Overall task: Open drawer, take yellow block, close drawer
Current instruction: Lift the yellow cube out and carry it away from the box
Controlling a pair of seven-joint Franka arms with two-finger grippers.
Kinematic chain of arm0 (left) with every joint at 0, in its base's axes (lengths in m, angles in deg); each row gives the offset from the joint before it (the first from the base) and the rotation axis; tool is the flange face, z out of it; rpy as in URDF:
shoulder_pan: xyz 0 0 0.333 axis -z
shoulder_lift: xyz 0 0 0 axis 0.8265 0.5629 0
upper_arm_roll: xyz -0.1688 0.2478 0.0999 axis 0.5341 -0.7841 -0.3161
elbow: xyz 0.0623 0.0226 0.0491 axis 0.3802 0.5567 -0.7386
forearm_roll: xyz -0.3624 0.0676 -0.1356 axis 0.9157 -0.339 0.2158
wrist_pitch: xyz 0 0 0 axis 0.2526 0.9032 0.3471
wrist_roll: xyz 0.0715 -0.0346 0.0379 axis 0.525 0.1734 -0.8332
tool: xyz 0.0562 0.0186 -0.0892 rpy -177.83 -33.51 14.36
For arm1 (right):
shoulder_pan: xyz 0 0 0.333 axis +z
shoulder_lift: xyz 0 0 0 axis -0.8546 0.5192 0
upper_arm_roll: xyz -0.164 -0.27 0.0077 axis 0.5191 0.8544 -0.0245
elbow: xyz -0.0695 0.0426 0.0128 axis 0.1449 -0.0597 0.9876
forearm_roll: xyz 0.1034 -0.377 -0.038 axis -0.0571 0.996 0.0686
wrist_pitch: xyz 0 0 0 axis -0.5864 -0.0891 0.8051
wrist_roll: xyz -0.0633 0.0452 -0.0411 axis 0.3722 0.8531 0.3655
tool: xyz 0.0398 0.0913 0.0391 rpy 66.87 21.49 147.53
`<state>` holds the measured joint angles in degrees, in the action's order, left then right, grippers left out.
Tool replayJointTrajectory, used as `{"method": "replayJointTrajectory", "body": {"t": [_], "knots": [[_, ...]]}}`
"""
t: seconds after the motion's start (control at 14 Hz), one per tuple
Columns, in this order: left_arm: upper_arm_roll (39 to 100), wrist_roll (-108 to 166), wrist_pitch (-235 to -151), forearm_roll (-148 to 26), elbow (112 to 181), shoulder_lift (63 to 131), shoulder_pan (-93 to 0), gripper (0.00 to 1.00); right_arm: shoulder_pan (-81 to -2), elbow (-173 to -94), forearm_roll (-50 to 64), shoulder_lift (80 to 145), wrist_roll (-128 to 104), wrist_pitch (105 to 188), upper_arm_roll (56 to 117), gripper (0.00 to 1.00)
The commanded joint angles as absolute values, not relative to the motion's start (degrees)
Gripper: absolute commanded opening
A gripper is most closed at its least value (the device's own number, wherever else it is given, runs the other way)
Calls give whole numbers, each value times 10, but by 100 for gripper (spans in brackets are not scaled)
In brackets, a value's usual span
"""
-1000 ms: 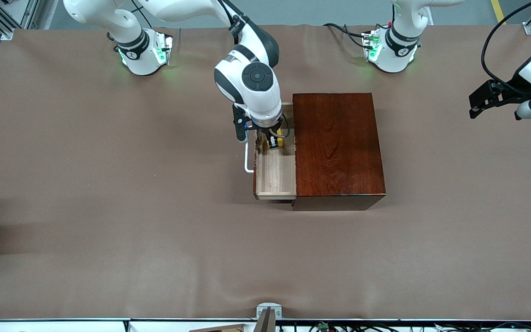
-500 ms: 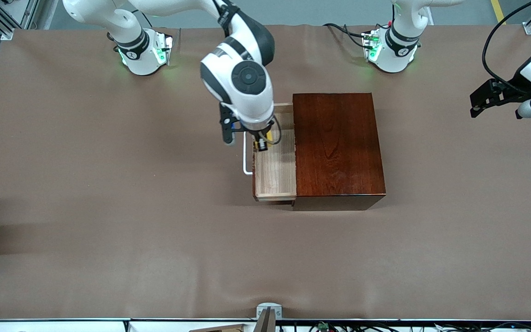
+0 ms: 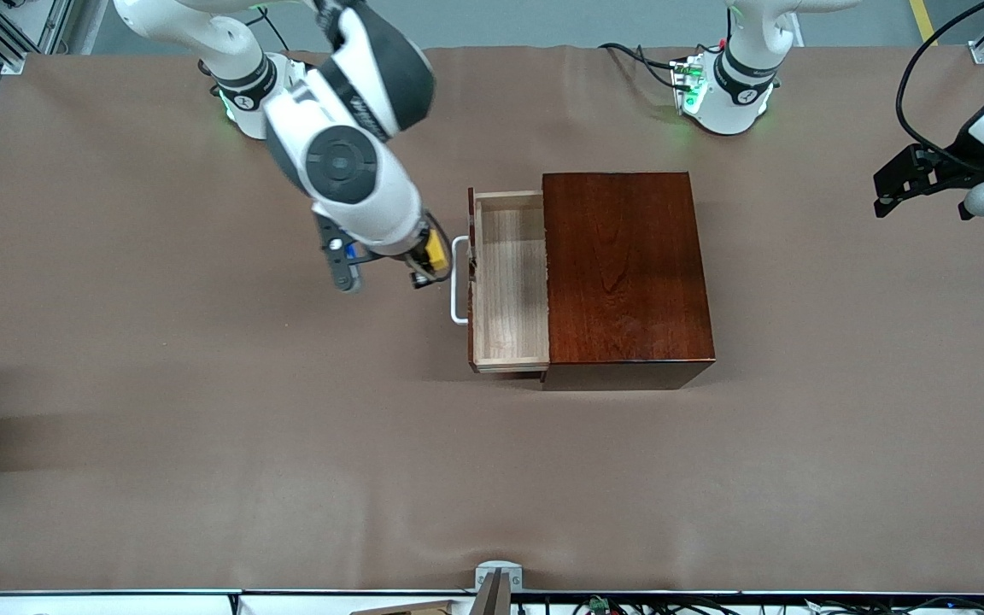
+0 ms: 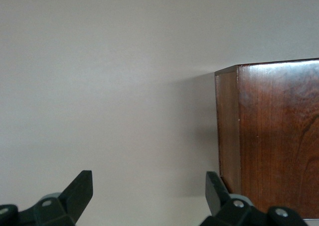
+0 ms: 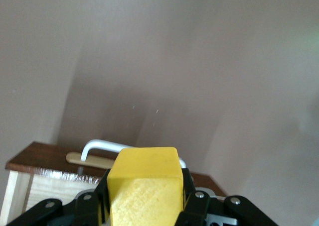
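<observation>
Gripping the yellow block (image 3: 436, 250), the right gripper (image 3: 425, 266) hangs over the table just beside the open drawer's (image 3: 509, 290) handle (image 3: 457, 280); the left gripper (image 4: 149, 196) waits open beside the wooden box (image 3: 624, 269).

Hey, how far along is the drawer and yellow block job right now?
Done: the drawer stands pulled out of the wooden box, its tray bare. In hand: the right gripper is shut on the yellow block, up in the air over the table beside the drawer's white handle. Left: setting the block down and closing the drawer. The left gripper waits open near the box at its own end.
</observation>
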<state>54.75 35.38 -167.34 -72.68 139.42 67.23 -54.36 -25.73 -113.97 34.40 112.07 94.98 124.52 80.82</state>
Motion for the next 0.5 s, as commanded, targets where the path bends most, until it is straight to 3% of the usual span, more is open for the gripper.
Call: {"method": "replayJointTrajectory", "body": {"t": [0.0,0.43], "knots": [[552,363,-1678,-723,1389,670,-547,100,-299,-1159,335,1090,857,1202,800,0],[562,359,-1690,-726,1391,681,-543,100,-408,-1219,339,1055,638,1198,800,0]]}}
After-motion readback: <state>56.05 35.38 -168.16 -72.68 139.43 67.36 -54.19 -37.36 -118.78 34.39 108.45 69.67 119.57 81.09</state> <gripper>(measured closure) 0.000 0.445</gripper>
